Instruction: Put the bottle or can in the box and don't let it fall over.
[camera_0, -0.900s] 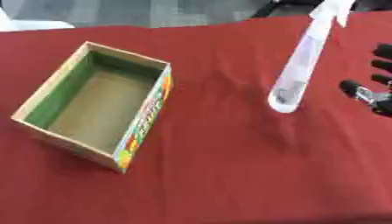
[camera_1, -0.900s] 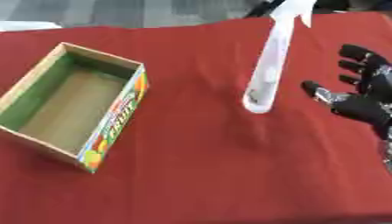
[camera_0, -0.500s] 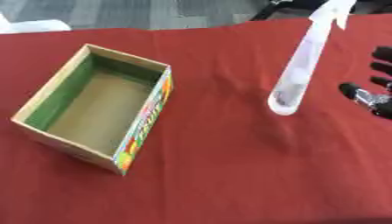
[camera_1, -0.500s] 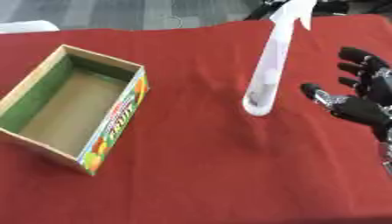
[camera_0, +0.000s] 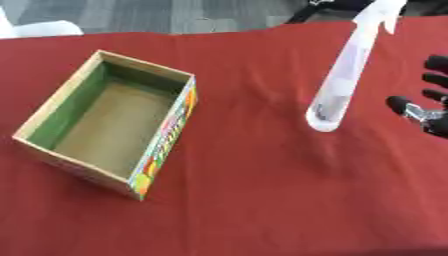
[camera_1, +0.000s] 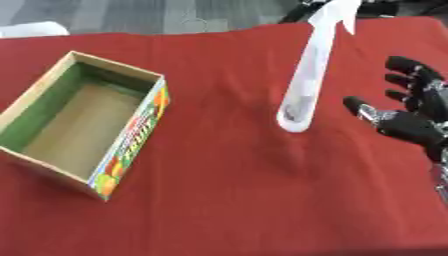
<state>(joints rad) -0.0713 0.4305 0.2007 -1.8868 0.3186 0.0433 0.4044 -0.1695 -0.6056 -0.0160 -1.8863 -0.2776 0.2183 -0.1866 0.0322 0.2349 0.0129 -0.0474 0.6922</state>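
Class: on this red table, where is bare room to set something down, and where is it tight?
Free: the red cloth between the box and spray bottle, and all along the near edge. Tight: the gap between the bottle and the open right hand.

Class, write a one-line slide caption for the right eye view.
Open black right hand beside upright clear spray bottle; empty cardboard box waits on red tablecloth.

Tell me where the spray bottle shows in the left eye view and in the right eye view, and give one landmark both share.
Left eye view: the spray bottle stands upright right of centre, its nozzle at the top edge, apart from the right hand at the right edge.
Right eye view: the same bottle sits nearer the centre, left of the open hand.
Shared landmark: the open cardboard box on the red cloth, at left.
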